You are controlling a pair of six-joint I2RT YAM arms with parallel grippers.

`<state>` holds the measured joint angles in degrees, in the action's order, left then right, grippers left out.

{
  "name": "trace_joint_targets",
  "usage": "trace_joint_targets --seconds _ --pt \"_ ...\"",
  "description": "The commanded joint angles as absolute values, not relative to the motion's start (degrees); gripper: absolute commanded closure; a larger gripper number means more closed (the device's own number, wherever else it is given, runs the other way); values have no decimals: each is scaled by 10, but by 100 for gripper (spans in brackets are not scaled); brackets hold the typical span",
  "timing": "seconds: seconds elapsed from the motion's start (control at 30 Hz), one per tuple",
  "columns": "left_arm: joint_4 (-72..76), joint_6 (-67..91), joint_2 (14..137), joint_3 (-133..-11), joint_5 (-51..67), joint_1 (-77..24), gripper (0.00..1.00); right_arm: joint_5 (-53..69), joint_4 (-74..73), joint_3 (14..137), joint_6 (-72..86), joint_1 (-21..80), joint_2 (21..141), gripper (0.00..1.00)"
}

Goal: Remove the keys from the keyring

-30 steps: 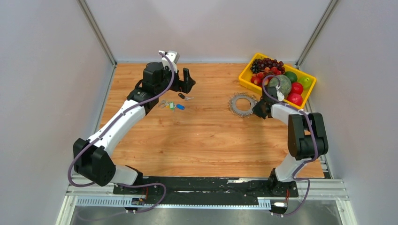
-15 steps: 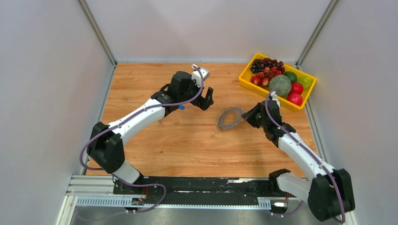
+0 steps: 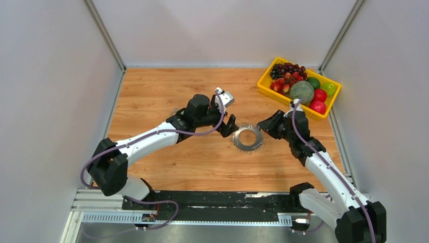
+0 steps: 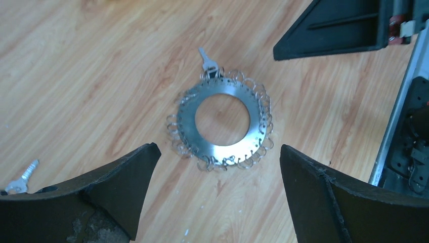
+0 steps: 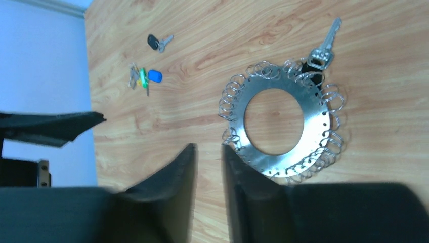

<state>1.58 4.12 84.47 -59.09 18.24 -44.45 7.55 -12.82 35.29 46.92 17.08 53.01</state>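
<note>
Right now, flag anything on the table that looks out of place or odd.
Nothing damaged or spilled. One silver key hangs at the rim of the keyring; loose keys lie scattered apart. The yellow fruit tray seems unrelated.

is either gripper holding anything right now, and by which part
Nothing is held. The keyring lies flat on the table; the left gripper is wide open near it, and the right gripper is nearly closed with only wood in its gap.

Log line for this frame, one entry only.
keyring flat on table | one key attached | left gripper open, empty | right gripper narrowly open, empty, beside rim
</note>
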Motion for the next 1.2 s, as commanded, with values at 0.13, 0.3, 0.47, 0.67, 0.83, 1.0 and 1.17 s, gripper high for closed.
trace_joint_targets --seconds 0.13,0.3,0.47,0.67,0.83,1.0,1.17 --pt "-69 54 915 -678 12 -489 4 14 -171 354 443 167 497 45" --pt "-134 101 994 -749 -20 -489 16 -39 -194 342 440 165 457 45" --pt "-169 119 1064 -794 -47 -489 29 -53 -199 342 436 162 426 45" --pt "-177 149 1120 -826 -50 -482 32 -55 -207 351 427 162 431 45" --pt "-171 230 1153 -839 46 -440 36 -57 -207 347 431 161 432 46" --pt "-135 281 1162 -830 90 -421 42 -61 -207 344 430 160 436 46" --pt "-129 310 1182 -838 122 -414 52 -62 -207 344 432 161 437 47"
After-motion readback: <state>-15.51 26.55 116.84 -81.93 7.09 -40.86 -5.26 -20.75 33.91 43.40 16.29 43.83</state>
